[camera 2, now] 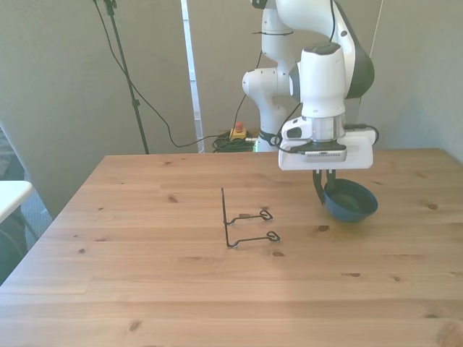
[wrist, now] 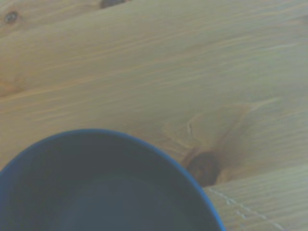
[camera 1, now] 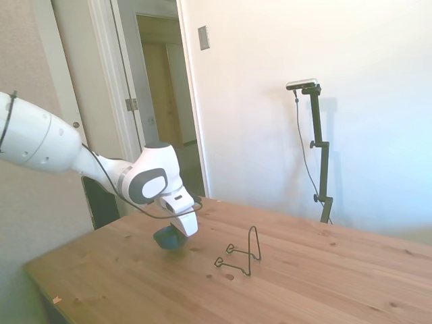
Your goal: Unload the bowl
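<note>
Front view shows the gripper point(camera 2: 324, 182) pinching the rim of the teal-blue bowl point(camera 2: 352, 202), which sits well clear of the wire stand point(camera 2: 242, 220). Glossy and rigid, probably light; the rim suits grasping, though slippery.

Close up, the dark blue bowl point(wrist: 96, 192) shows its curved rim over the pale wooden worktop point(wrist: 144, 62), just beside a dark knot point(wrist: 204, 168).
</note>
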### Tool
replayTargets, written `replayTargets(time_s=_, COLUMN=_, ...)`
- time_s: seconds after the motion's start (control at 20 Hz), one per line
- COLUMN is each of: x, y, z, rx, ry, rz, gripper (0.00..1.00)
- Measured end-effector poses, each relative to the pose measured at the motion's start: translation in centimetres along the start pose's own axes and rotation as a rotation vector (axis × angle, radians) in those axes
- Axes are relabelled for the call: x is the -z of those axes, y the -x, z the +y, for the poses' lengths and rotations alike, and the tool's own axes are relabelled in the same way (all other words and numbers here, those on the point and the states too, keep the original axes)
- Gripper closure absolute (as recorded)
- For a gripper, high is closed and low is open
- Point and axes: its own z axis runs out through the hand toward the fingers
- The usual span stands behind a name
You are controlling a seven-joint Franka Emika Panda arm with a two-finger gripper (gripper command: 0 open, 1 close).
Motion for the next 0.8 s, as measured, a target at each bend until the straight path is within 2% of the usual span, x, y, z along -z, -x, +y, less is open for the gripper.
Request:
replayTargets(time_s=0.05, x=-0.5, y=-0.2, z=0.1, rx=-0.001, ry=0.003, rz=-0.002, gripper=0.0)
replayTargets(time_s=0.6, x=-1.2, y=-0.6, z=0.8, rx=0.02, ry=0.017, rz=-0.006, gripper=0.0)
replayTargets(time_s=0.8, x=0.6, y=-1.2, z=1.4, rx=0.021, ry=0.011, rz=0.006, gripper=0.0)
